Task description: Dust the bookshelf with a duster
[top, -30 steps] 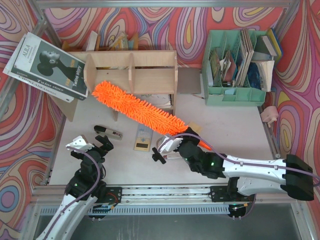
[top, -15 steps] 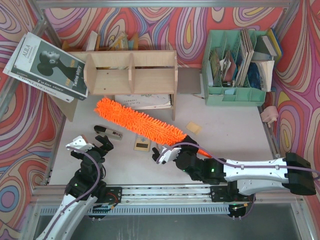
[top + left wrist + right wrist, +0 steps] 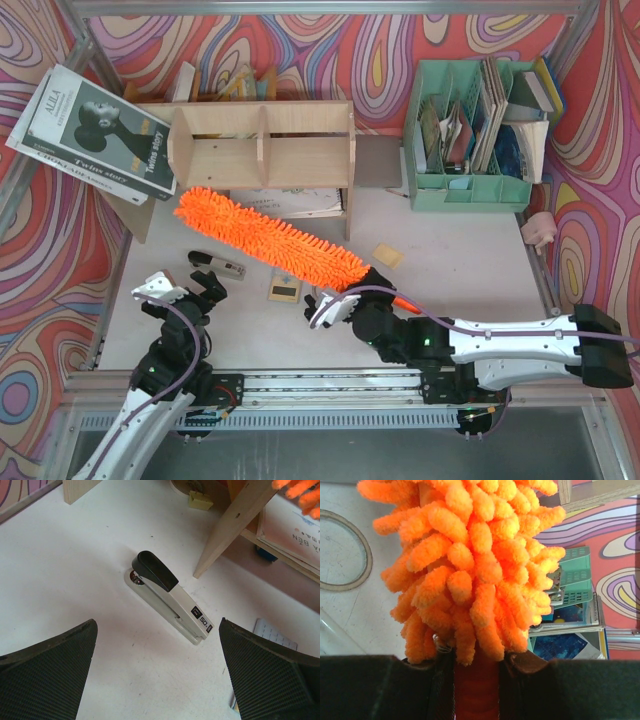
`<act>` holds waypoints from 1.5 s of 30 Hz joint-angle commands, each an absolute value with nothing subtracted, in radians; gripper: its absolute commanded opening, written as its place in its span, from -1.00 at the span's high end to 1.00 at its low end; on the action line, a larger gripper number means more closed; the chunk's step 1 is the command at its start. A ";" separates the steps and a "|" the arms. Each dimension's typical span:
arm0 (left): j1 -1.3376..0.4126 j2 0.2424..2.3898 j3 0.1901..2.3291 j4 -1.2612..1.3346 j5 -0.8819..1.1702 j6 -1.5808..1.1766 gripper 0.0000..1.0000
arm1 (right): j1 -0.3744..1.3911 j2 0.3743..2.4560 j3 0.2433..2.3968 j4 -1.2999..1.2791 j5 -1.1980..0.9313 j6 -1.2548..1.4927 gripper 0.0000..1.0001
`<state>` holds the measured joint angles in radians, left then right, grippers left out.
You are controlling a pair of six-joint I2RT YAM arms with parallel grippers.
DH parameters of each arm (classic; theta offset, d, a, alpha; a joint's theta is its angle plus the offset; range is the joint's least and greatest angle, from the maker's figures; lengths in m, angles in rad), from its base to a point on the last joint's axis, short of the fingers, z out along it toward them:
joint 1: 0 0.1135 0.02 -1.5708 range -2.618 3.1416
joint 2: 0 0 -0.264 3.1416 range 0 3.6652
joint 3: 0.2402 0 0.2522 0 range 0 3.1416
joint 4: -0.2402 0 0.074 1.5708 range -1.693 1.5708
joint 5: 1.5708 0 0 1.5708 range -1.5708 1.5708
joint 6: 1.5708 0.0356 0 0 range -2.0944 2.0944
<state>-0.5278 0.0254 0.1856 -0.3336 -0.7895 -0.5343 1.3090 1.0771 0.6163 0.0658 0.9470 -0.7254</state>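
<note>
Tightly pinching the duster [image 3: 268, 240]

Grips the slim orange handle between the right gripper's [image 3: 362, 300] pressed-in fingers [image 3: 395, 690], fluffy head slanting away to just in front of the bookshelf's [image 3: 260, 152] left end. Stretches the right arm low along the table's near edge. Hangs the left gripper [image 3: 157, 655] spread wide, well in front of the bookshelf, over a stapler [image 3: 172, 597].

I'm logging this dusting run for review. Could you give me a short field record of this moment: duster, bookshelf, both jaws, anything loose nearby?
duster: orange head slanted in front of the shelf, tip near its left end
bookshelf: stands at the back of the table; contact with the duster unclear
right jaws: shut on the duster's handle
left jaws: open, empty, facing a stapler
stapler: lying flat on the table, untouched
</note>
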 commanded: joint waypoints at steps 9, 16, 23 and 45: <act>-0.529 0.015 0.166 -0.318 -0.793 -0.525 -0.97 | 1.312 1.177 0.648 -0.178 0.936 -0.385 1.00; -0.528 0.012 0.165 -0.322 -0.796 -0.526 -0.96 | 1.312 1.172 0.667 -0.165 0.922 -0.426 1.00; -0.530 0.018 0.167 -0.317 -0.794 -0.525 -0.97 | 1.349 1.054 0.732 -0.054 0.952 -0.576 1.00; -0.529 0.017 0.166 -0.316 -0.792 -0.524 -0.97 | 1.362 0.904 0.810 -0.549 1.142 -0.282 1.00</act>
<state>-0.5278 0.0254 0.1852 -0.3336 -0.7895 -0.5343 1.3613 0.9760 0.7139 -0.4496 1.0313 -0.3607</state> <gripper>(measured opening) 0.984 0.336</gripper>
